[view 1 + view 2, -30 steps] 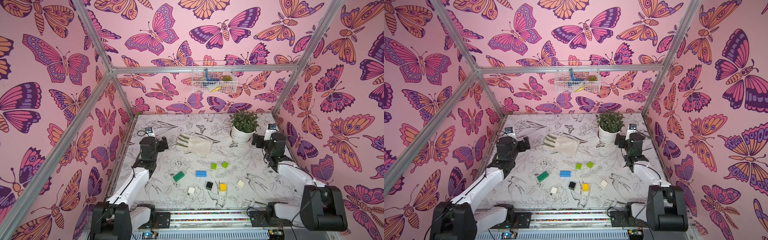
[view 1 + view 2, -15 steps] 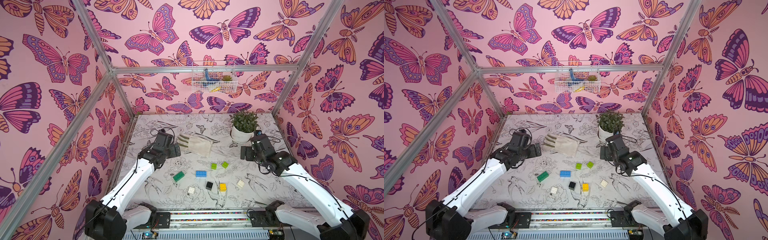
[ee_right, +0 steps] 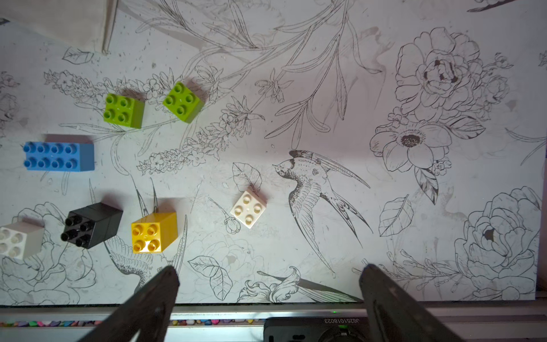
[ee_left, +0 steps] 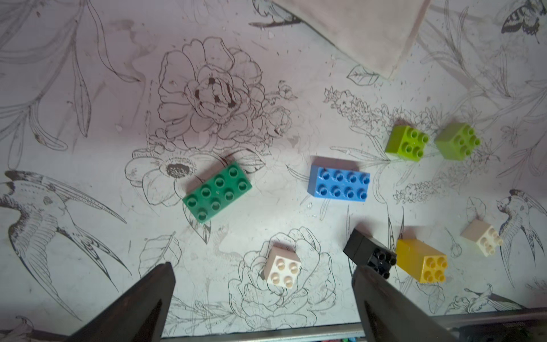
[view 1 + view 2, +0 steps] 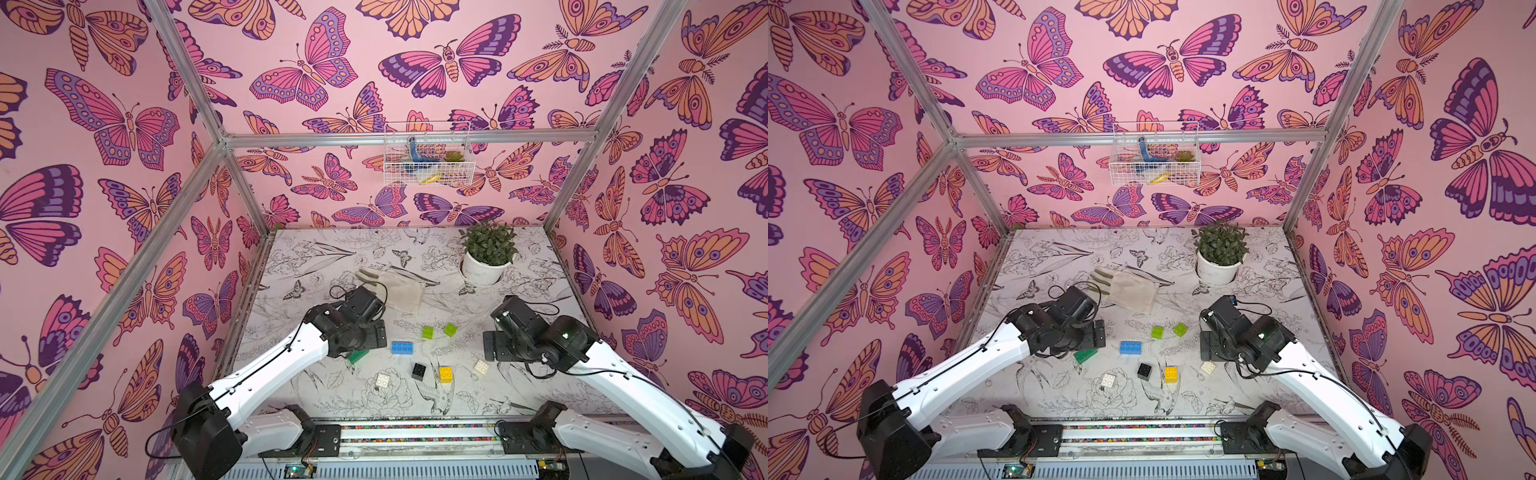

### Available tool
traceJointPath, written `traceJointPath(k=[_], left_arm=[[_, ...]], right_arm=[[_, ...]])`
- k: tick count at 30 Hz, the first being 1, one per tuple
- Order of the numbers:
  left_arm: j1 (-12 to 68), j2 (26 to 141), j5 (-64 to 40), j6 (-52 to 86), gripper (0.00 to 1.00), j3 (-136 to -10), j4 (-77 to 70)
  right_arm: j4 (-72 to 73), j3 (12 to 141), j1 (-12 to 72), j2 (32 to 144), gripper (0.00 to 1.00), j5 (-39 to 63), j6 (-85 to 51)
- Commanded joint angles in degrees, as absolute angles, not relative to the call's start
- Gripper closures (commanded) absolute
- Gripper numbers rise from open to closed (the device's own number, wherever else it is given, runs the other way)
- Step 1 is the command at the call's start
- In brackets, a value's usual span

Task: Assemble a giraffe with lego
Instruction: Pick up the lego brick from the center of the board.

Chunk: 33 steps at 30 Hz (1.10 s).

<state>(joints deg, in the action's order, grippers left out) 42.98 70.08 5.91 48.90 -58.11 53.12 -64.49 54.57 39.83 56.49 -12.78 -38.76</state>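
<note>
Toward the front edge of the flower-printed worktop (image 5: 332, 257), all eight studded plastic lego bricks (image 3: 154, 232) (long dark green brick (image 4: 217, 192), long blue brick (image 4: 339, 183), six small square ones (image 4: 407, 143)) lie loose, nothing joined yet; left fingers (image 4: 139, 305) and right fingers (image 3: 390, 305) hang spread, empty.

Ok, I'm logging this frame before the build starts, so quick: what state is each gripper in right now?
Left gripper: open, holding nothing.
Right gripper: open, holding nothing.
</note>
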Motion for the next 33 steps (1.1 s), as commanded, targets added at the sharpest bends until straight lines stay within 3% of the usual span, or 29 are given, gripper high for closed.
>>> traceJointPath(k=[1, 7, 14, 21, 33], left_arm=[[45.48, 69.04, 5.37, 56.24, 0.00, -59.28, 58.08], [46.67, 68.39, 5.55, 57.11, 0.00, -58.03, 57.42], [45.88, 69.83, 2.80, 51.09, 0.03, -54.84, 52.70], [40.75, 69.70, -1.74, 47.65, 0.07, -50.31, 47.55], [32.39, 71.43, -5.52, 50.05, 0.07, -48.19, 46.60]], right_arm=[[-63.46, 52.36, 40.25, 57.85, 0.01, -9.09, -37.32], [-58.92, 49.14, 40.47, 59.89, 0.03, -4.37, -38.72], [-55.38, 48.96, 41.78, 64.77, 0.01, -6.16, -38.43], [-48.85, 51.03, 43.48, 67.34, 0.01, -3.31, -42.37], [-45.01, 67.89, 50.41, 86.26, 0.00, 0.38, -19.24]])
